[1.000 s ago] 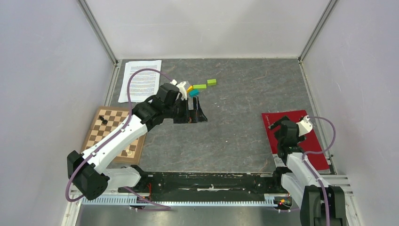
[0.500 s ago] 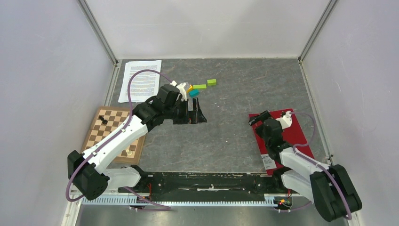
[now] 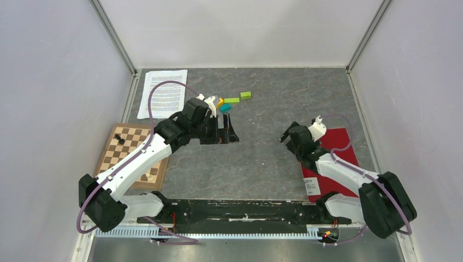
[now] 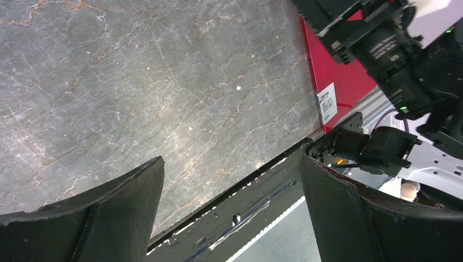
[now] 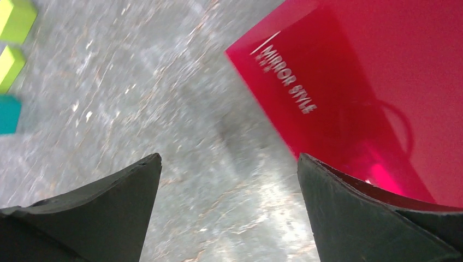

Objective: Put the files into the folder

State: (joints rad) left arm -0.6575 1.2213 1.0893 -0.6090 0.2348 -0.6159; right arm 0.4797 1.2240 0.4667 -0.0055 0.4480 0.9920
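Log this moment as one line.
left gripper open, empty | right gripper open, empty, beside folder | folder closed | papers far-left corner

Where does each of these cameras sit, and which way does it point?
Top external: fixed above and behind the bases, looking down on the table; left arm and right arm show.
Left wrist: on the left arm, facing across the table through the open left end effector toward the folder.
Right wrist: on the right arm, facing down through the open right end effector at the folder's corner.
Shared: all three see the folder.
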